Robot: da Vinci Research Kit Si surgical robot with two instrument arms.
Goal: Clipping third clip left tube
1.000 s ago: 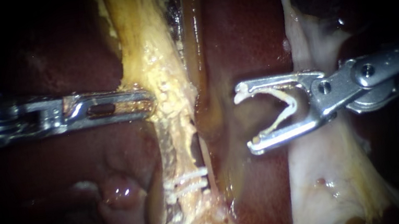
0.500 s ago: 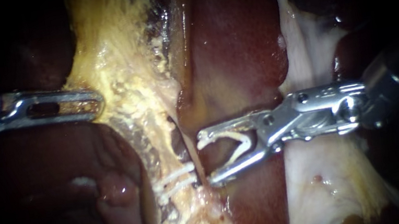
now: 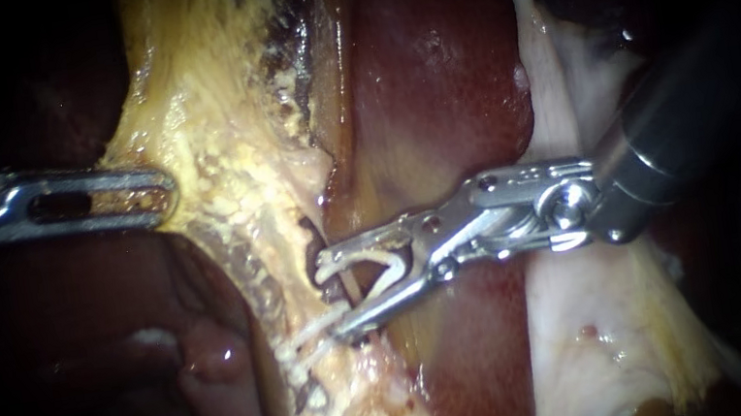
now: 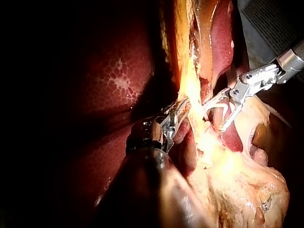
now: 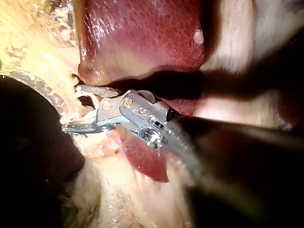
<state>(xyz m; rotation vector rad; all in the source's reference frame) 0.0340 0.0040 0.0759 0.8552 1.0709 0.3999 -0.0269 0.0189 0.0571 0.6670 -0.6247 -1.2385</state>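
My right instrument's end effector holds a white clip. Its jaws are wide apart, not squeezed yet. It has slid in from 3 o'clock, and now the jaw tips are just at the left tube's right edge. Two older clips lie just beside it, at 7 o'clock. My left instrument, at 9 o'clock, grips the yellow tissue and has pulled it sideways. I think squeezing comes once the tube is between the jaws.
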